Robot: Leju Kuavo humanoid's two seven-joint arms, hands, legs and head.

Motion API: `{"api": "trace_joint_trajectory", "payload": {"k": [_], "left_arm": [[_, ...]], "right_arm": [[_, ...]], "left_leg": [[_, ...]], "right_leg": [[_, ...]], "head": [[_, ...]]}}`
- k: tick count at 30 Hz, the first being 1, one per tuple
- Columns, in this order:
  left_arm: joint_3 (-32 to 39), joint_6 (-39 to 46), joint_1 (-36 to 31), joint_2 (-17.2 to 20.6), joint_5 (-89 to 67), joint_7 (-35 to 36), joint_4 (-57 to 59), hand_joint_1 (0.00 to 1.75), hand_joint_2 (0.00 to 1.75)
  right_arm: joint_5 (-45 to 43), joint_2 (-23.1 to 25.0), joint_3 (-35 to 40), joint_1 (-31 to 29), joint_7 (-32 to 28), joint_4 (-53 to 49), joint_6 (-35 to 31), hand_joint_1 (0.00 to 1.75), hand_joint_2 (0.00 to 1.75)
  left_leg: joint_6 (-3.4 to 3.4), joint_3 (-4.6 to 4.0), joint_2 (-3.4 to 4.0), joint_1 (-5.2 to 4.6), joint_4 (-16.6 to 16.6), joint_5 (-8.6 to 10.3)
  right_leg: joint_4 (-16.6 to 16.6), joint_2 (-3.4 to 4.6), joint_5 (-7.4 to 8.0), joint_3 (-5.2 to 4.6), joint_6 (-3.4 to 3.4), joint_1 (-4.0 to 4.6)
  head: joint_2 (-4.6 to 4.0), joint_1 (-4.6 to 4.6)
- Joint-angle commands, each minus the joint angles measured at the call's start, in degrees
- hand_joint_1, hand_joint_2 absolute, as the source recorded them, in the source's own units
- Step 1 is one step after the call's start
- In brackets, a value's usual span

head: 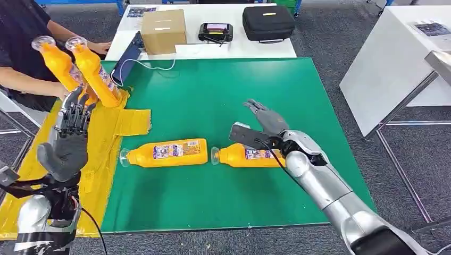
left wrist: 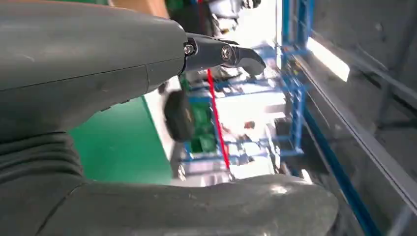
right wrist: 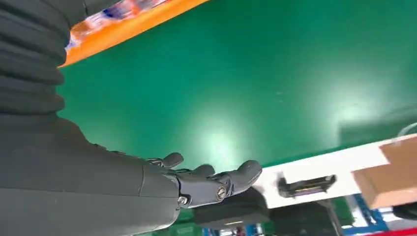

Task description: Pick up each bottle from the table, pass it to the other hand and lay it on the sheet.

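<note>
Raised over the yellow sheet [head: 114,139] at the counter's [head: 223,202] near left edge, the left hand [head: 68,141] stands upright with its fingers spread and nothing in it. Just beyond its fingertips a person [head: 21,48] has a hand at the left one of two orange bottles [head: 80,69] standing upright on the far end of the sheet (their clear caps point up). Across the green surface the right hand [head: 264,126] hovers open, fingers stretched forward and empty, directly above the bottle [head: 249,155] lying on its side beneath its wrist. A second lying bottle [head: 169,152] rests just to that hand's left, between the two hands, cap toward the sheet. Beyond the right hand's fingertips, well apart, sit a cardboard box [head: 163,30] and a black case [head: 268,23].
</note>
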Motion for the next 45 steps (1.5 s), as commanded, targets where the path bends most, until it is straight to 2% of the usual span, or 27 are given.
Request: {"api": "trace_joint_trajectory", "payload": {"k": [1,6,15,26,30,35,38,40,43,45], "left_arm": [[-5.0,-0.5,-5.4,0.2,0.8,0.3,5.7,0.00,0.00],[-4.1,-0.4,-6.0,0.3,1.9,0.5,6.8,0.00,0.00],[-6.0,-0.7,-8.6,0.2,2.8,1.2,9.2,0.00,0.00],[-5.9,-0.5,-8.9,0.5,3.5,1.2,9.8,0.00,0.00],[-6.0,-0.5,-9.5,0.5,4.3,1.3,10.8,0.00,0.00],[-6.9,-0.5,-11.3,0.3,5.9,2.1,12.0,0.00,0.00],[-7.3,0.0,-12.2,0.1,6.3,3.1,11.8,0.00,0.00],[-7.0,0.7,-11.0,1.0,7.1,2.4,11.4,0.00,0.00],[-5.7,0.7,-10.3,1.5,7.7,1.4,11.5,0.00,0.00],[-5.6,0.2,-11.0,1.5,8.1,1.1,11.5,0.00,0.00]], "right_arm": [[0.4,-1.7,3.6,-6.4,1.5,9.9,1.6,0.00,1.75],[0.7,-1.4,5.6,-9.1,1.8,15.9,3.0,0.00,1.75],[0.8,2.8,8.9,-10.9,-0.2,25.8,5.3,0.00,1.75],[1.5,2.9,11.5,-10.4,-1.3,28.0,6.3,0.00,1.75],[1.1,2.8,13.1,-10.4,-1.8,29.8,10.0,0.00,1.75],[4.5,0.8,19.4,-9.0,-3.1,31.4,14.1,0.00,1.75],[4.6,0.6,19.8,-8.1,-3.0,30.9,13.5,0.00,1.75],[8.2,-2.8,23.5,-6.4,-1.9,29.6,13.2,0.00,1.75],[9.7,-8.3,24.6,-2.5,-3.4,28.3,11.8,0.00,1.75],[9.9,-10.0,24.7,-1.2,-4.2,27.2,11.6,0.00,1.75]], "left_leg": [[-0.05,0.06,-0.14,0.02,0.0,-0.01],[-0.06,0.15,-0.05,0.07,0.0,-0.05],[-0.08,0.23,-0.08,0.10,0.0,-0.06],[-0.08,0.24,-0.10,0.10,0.1,-0.08],[-0.03,0.11,-0.11,0.08,0.0,0.00],[-0.01,0.13,-0.19,0.08,0.0,0.02],[0.01,0.15,-0.27,0.11,0.0,0.03],[-0.02,0.27,-0.31,0.14,0.0,-0.01],[0.00,0.45,-0.41,0.15,-0.1,0.02],[0.01,0.43,-0.53,0.15,-0.1,0.06]], "right_leg": [[0.0,0.04,-0.06,0.08,-0.07,0.00],[0.1,0.19,-0.07,0.15,-0.08,0.01],[0.1,0.23,-0.12,0.27,-0.14,0.04],[0.1,0.24,-0.14,0.28,-0.14,0.04],[0.1,0.12,-0.08,0.16,-0.09,0.02],[0.0,0.02,-0.09,0.21,-0.09,0.02],[0.0,-0.05,-0.12,0.26,-0.09,0.05],[0.0,0.02,-0.16,0.40,-0.13,0.07],[-0.2,-0.08,-0.15,0.62,-0.12,0.07],[-0.2,-0.25,-0.15,0.64,-0.11,0.08]], "head": [[0.00,0.00],[0.00,0.00],[0.00,0.00],[0.00,-0.02],[0.00,0.00],[0.00,0.00],[0.00,-0.02],[0.00,0.00],[0.00,0.00],[0.00,0.00]]}}
